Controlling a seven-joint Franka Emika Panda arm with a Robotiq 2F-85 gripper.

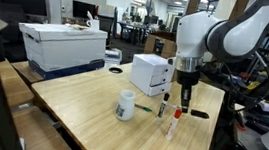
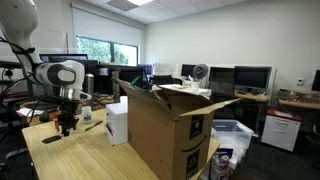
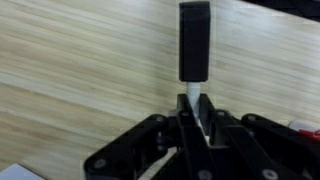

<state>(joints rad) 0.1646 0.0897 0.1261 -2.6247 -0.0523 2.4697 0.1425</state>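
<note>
My gripper is shut on a tool with a thin white handle and a black head. The head sticks out beyond the fingertips, over the wooden table. In an exterior view the gripper hangs point-down a little above the table, with the tool crosswise in it. Just below it stands a white marker with a red cap. A green marker lies to the side, beside a white jar. The arm also shows at the table in an exterior view, gripper low.
A white box stands behind the gripper, and a small black object lies near the table edge. A large storage box sits at the far end. An open cardboard box stands next to the table.
</note>
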